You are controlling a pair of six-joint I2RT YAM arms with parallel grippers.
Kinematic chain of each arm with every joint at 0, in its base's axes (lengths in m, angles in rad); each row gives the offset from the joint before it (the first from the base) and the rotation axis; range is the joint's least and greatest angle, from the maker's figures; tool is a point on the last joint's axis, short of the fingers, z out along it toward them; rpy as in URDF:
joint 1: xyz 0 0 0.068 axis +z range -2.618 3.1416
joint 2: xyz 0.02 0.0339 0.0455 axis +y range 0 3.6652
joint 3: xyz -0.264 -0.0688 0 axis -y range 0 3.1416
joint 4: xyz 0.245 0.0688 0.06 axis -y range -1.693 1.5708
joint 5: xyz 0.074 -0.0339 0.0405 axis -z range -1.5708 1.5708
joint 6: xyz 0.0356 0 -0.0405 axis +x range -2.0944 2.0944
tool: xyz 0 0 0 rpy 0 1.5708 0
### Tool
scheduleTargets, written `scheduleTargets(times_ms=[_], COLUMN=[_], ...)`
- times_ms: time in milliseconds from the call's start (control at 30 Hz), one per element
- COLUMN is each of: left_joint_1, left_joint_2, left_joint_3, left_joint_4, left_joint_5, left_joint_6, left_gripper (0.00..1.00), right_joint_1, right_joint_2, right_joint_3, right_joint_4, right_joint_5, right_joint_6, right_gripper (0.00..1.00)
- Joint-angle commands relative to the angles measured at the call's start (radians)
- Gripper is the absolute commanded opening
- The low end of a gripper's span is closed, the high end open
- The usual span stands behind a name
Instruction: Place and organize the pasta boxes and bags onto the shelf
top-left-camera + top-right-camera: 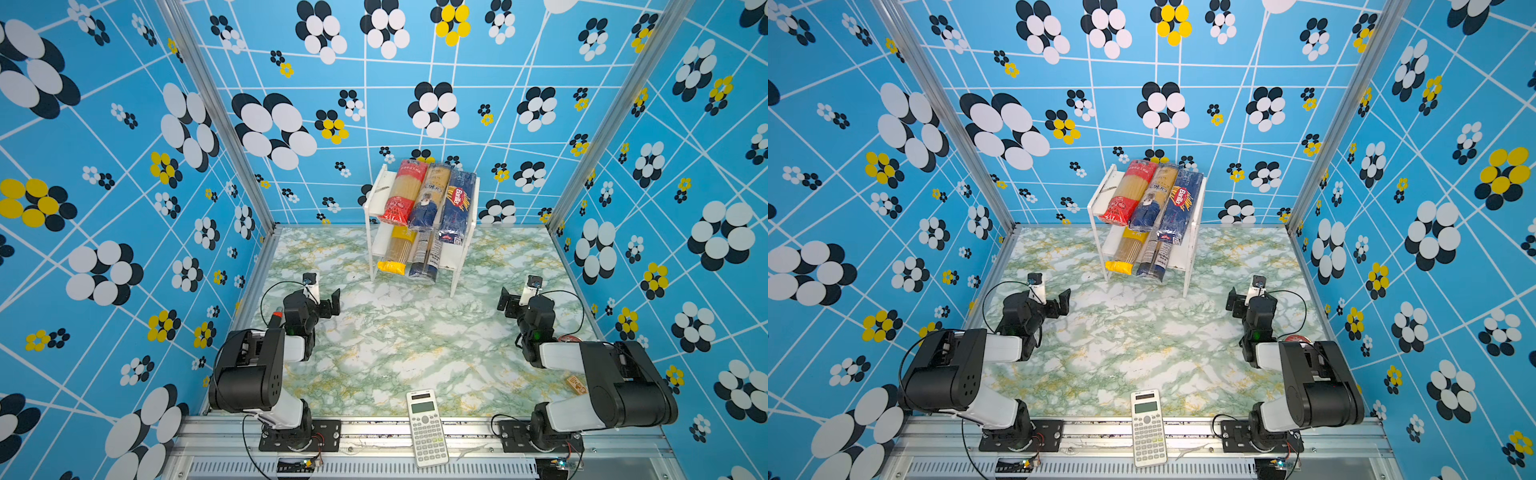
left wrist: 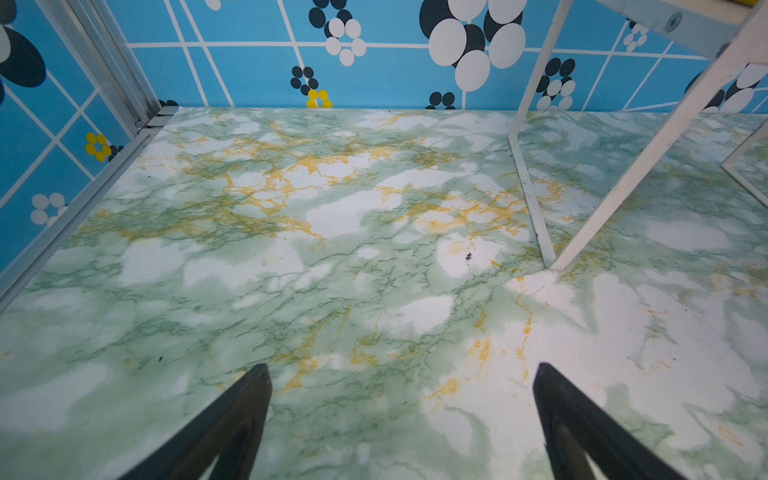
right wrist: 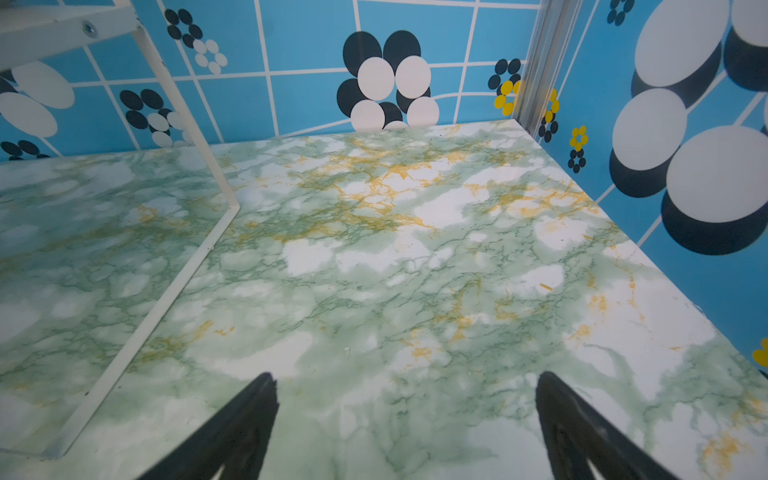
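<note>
Your five pasta packs lay on the shelf [image 1: 379, 189]; both grippers stood clear of it, open.

On your left, the left gripper [image 1: 328, 305] hung above the marbled table [image 1: 395, 353], near the shelf's front left leg, and its fingertips [image 2: 253, 386] stood wide apart over bare marble; on the shelf's top board, from the left, lay the red-ended clear bag [image 1: 405, 191], a navy-ended clear bag [image 1: 430, 199] and the dark blue Barilla box [image 1: 457, 203], side by side and touching, their near ends overhanging the board; on the lower board lay the yellow bag [image 1: 397, 253] with the second navy-ended bag [image 1: 426, 257] just beside it; a white calculator [image 1: 426, 428] lay at the table's front edge, partly over the rail; on your right, the right gripper [image 1: 509, 303] hung near the shelf's front right leg, its jaws also spread wide, holding nothing.
</note>
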Motion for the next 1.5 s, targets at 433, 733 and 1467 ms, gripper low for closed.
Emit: scheduleTargets(times_ms=[433,733,1467], left_joint_1=[-0.018,-0.018,-0.033], left_joint_2=[0.004,0.003,-0.001], left_joint_3=[0.03,0.029,0.03], left_joint_4=[-0.03,-0.027,-0.033], left_joint_5=[-0.052,-0.053,-0.083], left_joint_6=[-0.006,-0.005,0.001], left_gripper=[0.99,0.99,0.99], right_joint_1=[-0.003,-0.003,0.012], right_joint_2=[0.07,0.072,0.072], right_joint_3=[0.066,0.066,0.06], right_joint_4=[-0.011,-0.01,0.001], right_joint_5=[0.043,0.043,0.058], right_joint_6=[-0.006,-0.006,-0.02], right_gripper=[0.99,0.99,0.99])
